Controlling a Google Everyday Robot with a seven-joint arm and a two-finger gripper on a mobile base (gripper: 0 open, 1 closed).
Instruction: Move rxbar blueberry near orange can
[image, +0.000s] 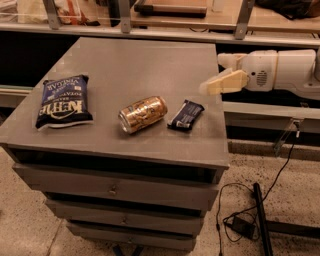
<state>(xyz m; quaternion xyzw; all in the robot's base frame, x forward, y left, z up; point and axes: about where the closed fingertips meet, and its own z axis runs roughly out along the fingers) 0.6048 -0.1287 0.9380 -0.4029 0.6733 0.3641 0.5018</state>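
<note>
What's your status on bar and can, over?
Gripper above table right edge, holding nothing. Rxbar blueberry flat beside tipped orange can. Nothing between them.

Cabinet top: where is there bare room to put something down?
The back half of the cabinet top is bare, behind the chip bag, can and snack bar. A smaller gap lies between bag and can. Crowded: can and bar lie close together, and the gripper hangs at the right edge.

One view: you look down from high in front onto the table (150, 65), mid-range, facing its far edge; end effector (216, 82) at right edge.
</note>
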